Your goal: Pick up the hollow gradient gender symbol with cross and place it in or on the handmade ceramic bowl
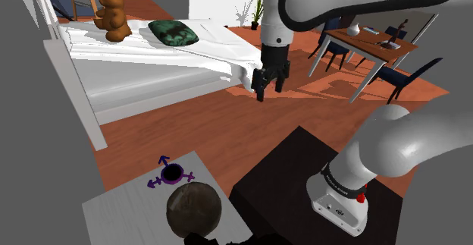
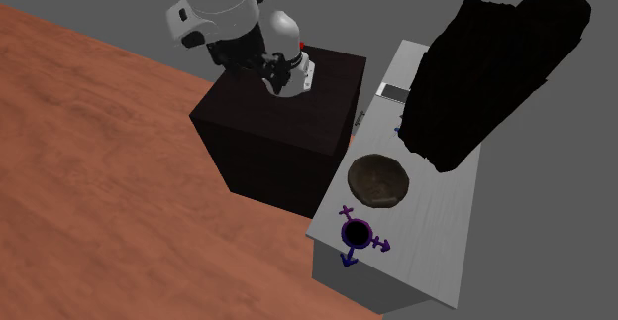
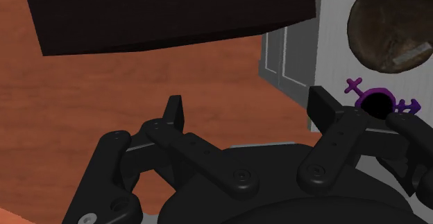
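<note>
The gender symbol [image 1: 172, 174] is a purple ring with a dark middle and short purple-to-blue arms, one ending in a cross. It lies flat on a small pale table [image 1: 121, 209] at the shoulder view's lower left. Right beside it stands a dark brown, rough bowl [image 1: 193, 209], upright and holding nothing. My gripper [image 1: 270, 89] hangs open high above the wooden floor, far from the table and holding nothing. In the wrist view the symbol [image 3: 378, 105] peeks out past one fingertip [image 3: 321, 107], with the bowl [image 3: 388, 25] beyond it. The second exterior view has the symbol [image 2: 358, 235] near the table's end, next to the bowl [image 2: 380, 180].
My black stand [image 1: 303, 183] sits close beside the table. A bed [image 1: 151, 61] with a teddy bear [image 1: 114, 14] and a green cushion [image 1: 173, 32] lies behind. A desk with chairs [image 1: 371, 42] stands at the back right. A big black shape [image 2: 495, 60] covers the table's other end.
</note>
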